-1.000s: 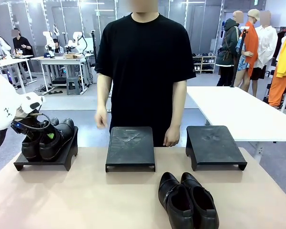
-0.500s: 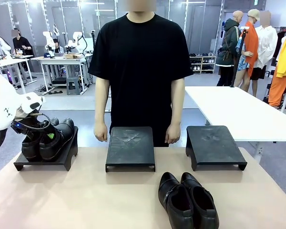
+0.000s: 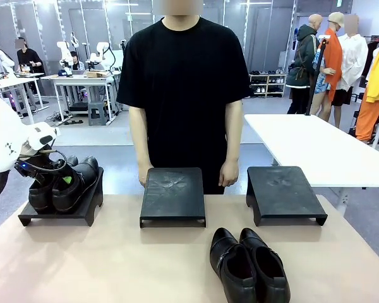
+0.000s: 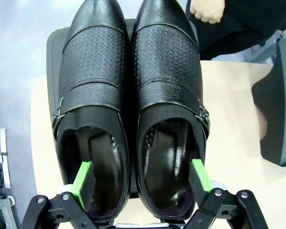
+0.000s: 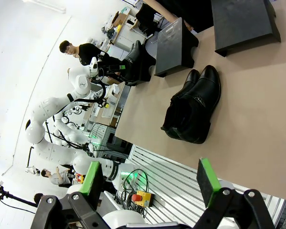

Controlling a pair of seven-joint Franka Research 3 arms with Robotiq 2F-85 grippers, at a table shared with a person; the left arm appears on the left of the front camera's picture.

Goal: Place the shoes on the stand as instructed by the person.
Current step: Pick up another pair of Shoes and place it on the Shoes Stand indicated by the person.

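One pair of glossy black shoes point(image 3: 64, 183) stands on the left stand point(image 3: 88, 208), toes pointing at the far side. My left gripper point(image 3: 55, 182) is down at the heels of this pair point(image 4: 128, 95). It is open point(image 4: 142, 177), one green pad inside the left shoe's opening and the other at the right shoe's outer rim. The second pair point(image 3: 247, 265) lies on the table near the front edge, right of centre. My right gripper point(image 5: 150, 180) hangs open above the table's near side, well apart from that pair point(image 5: 193, 109). The person point(image 3: 183, 88) stands behind the middle stand.
The black middle stand point(image 3: 172, 196) and right stand point(image 3: 283, 192) sit bare along the table's far side. The person's hands point(image 3: 228, 173) hang at the middle stand's back left corner and off to its right. A white table point(image 3: 316, 145) stands behind on the right.
The person has lowered the hand on the left and brought it in to the back left corner of the middle stand. The shoes and my left gripper have not moved.
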